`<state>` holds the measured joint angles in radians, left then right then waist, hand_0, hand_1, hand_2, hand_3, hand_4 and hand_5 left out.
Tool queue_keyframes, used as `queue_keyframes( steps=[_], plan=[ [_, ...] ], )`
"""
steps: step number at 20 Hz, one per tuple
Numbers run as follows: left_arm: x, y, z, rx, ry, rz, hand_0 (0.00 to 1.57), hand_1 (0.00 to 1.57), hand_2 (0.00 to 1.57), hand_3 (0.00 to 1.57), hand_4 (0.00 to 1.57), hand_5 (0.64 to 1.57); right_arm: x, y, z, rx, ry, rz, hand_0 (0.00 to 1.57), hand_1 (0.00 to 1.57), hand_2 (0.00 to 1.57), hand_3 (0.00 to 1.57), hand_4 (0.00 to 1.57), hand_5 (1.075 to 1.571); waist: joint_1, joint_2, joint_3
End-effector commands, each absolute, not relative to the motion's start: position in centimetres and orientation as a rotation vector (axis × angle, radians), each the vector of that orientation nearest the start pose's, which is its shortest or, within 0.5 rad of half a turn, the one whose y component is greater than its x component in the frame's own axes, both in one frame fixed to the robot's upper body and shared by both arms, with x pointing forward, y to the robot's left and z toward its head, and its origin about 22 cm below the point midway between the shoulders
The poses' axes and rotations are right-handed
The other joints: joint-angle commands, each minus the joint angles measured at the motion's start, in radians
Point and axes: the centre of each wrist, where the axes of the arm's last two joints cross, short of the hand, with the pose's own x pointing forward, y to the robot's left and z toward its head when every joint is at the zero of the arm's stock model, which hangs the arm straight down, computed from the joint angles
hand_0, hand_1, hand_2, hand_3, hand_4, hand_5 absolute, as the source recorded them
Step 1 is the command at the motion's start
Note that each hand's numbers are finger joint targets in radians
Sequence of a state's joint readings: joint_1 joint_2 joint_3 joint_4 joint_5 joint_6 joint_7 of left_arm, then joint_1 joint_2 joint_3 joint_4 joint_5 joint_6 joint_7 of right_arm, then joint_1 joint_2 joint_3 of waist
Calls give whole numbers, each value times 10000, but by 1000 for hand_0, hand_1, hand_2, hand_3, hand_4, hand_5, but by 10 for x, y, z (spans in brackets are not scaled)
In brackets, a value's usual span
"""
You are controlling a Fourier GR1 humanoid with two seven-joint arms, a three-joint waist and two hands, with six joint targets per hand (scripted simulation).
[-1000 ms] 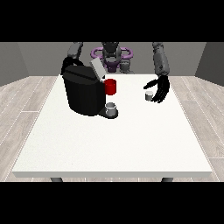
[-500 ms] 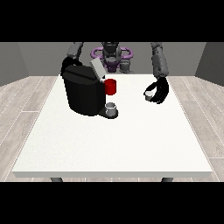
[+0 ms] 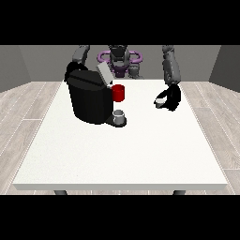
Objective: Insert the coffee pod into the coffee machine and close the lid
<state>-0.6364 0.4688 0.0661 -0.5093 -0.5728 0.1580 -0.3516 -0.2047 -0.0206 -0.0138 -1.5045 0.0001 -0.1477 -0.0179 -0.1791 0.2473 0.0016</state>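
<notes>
- You see the hand at the view's right in the frame's upper right, its fingers curled around a small pale coffee pod on the desk.
- Your black coffee machine stands upper left of centre on the desk, its grey lid tilted up.
- A red part sticks out at its right side, above a small grey cup on the machine's base.
- The hand at the view's left sits behind the machine's top; you cannot tell how its fingers lie.
</notes>
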Motion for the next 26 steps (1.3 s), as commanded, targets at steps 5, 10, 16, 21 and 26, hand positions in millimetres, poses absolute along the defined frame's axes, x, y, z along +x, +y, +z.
queue_keyframes(
  steps=[5,10,16,21,26],
  plan=[
    [391,355,44,6654,-15134,-8912,1477,1477,1470,1410,632,1571,290,-220,-1,-1018,-16387,-1050,0,0,0,0,424,1571,574,-540,-10],
    [411,338,76,6409,-15560,-8917,1323,1323,1383,1352,581,1571,294,-226,0,-945,-15994,-1056,0,0,0,0,438,1571,317,-833,-13],
    [429,296,101,6149,-15512,-9390,1235,1235,1323,1291,571,1571,301,-212,-6,-855,-15823,-745,0,0,0,0,468,1571,295,-1247,-13],
    [439,293,134,6300,-15819,-9385,1235,1235,1323,1291,571,1571,300,-208,-11,-785,-16104,-522,0,0,0,0,468,1571,98,-1066,-13],
    [445,278,158,6432,-15956,-9476,1256,1256,1327,1277,536,1571,294,-227,-22,-656,-15538,-519,0,0,0,0,476,1571,26,-1710,-8]
  ],
)
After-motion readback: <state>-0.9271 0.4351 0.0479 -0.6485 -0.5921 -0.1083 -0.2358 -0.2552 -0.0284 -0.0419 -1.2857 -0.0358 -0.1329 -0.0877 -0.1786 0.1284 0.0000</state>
